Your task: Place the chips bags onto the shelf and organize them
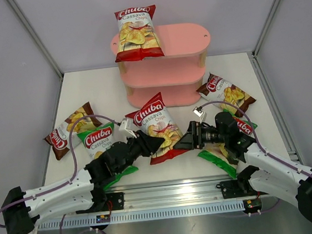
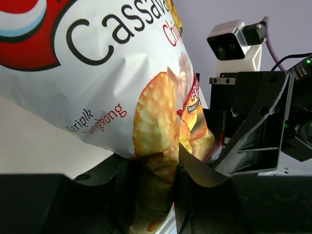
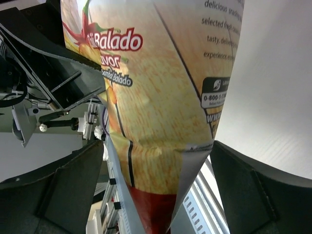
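Observation:
A red chips bag (image 1: 158,127) hangs lifted over the table's middle, in front of the pink shelf (image 1: 184,41). My left gripper (image 1: 158,145) is shut on the bag's lower left edge. In the left wrist view the foil (image 2: 146,112) is pinched between the jaws of that gripper (image 2: 153,168). My right gripper (image 1: 185,137) is open and straddles the bag's right edge. In the right wrist view the bag (image 3: 161,97) hangs between the wide-apart fingers (image 3: 73,185) of this gripper (image 3: 163,187), with gaps on both sides. Another red bag (image 1: 137,34) stands on the shelf's top tier, at its left end.
A brown bag (image 1: 71,130) and a green bag (image 1: 98,142) lie at the left, by my left arm. A brown bag (image 1: 226,94) lies right of the shelf's foot. A green bag (image 1: 219,156) lies partly under my right arm. Grey walls enclose the table.

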Robot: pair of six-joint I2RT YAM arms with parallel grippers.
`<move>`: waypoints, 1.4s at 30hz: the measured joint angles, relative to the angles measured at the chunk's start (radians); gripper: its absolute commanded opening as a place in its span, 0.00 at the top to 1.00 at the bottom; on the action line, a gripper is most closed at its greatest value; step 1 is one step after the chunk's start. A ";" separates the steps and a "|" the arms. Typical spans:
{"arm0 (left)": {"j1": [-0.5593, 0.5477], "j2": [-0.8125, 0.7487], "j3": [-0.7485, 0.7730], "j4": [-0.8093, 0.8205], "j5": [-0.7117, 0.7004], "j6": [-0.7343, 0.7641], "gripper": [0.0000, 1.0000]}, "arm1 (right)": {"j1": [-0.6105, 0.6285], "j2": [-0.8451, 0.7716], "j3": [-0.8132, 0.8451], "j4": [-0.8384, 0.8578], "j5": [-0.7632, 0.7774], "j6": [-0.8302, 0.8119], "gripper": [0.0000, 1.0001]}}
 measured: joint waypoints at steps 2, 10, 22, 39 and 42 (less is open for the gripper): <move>-0.003 0.000 0.006 -0.001 0.000 0.000 0.77 | 0.002 0.005 0.000 0.027 0.016 0.001 0.11; -0.014 -0.009 0.024 0.001 0.003 0.013 0.59 | 0.006 0.005 0.002 0.082 0.056 -0.022 0.65; -0.019 -0.149 0.071 -0.198 -0.065 0.095 0.19 | 0.011 -0.059 0.089 -0.053 0.080 -0.125 0.82; -0.013 -0.278 0.319 -0.854 -0.332 0.176 0.01 | 0.011 -0.234 0.465 -0.733 0.473 -0.342 0.81; -0.012 -0.243 0.365 -0.912 -0.355 0.214 0.01 | 0.011 -0.226 0.582 -0.813 0.563 -0.377 0.80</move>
